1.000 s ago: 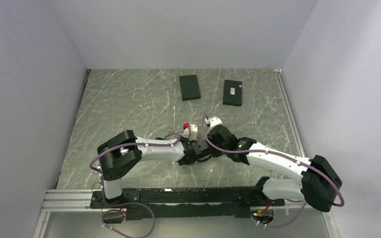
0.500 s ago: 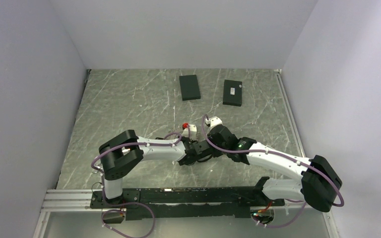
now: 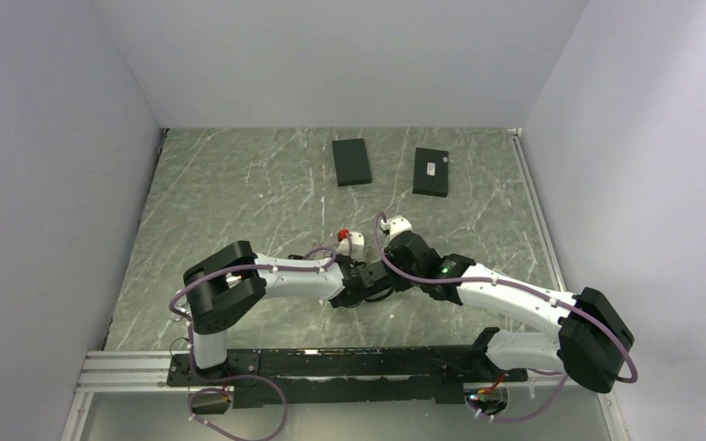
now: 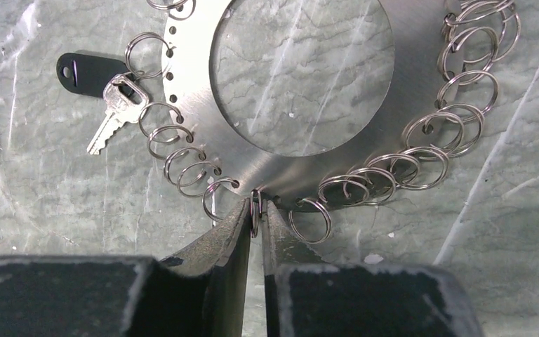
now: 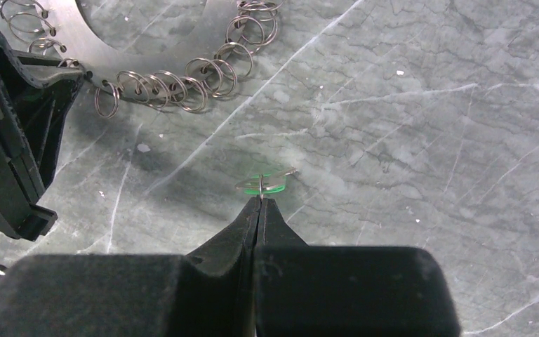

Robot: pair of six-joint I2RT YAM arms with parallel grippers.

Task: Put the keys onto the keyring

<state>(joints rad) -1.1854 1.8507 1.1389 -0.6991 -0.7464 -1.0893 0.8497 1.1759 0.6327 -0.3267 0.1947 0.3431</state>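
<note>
Hardly anything has shifted in the last second: both arms stay huddled over the keyring (image 4: 198,105), which lies flat on the marble worktop (image 3: 239,184) between them. The left gripper (image 4: 255,210) has its jaws pinched shut on one split ring (image 4: 255,199) at the disc's near edge, probably to steady it. The right gripper (image 5: 260,203) has its jaws clamped tight on a small ring (image 5: 270,186) with something green on it, close by and seemingly ready for threading.

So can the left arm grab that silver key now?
Probably not yet: the left gripper is shut on a split ring on the keyring. The key lies uncovered nearby, so it could after letting go.
</note>
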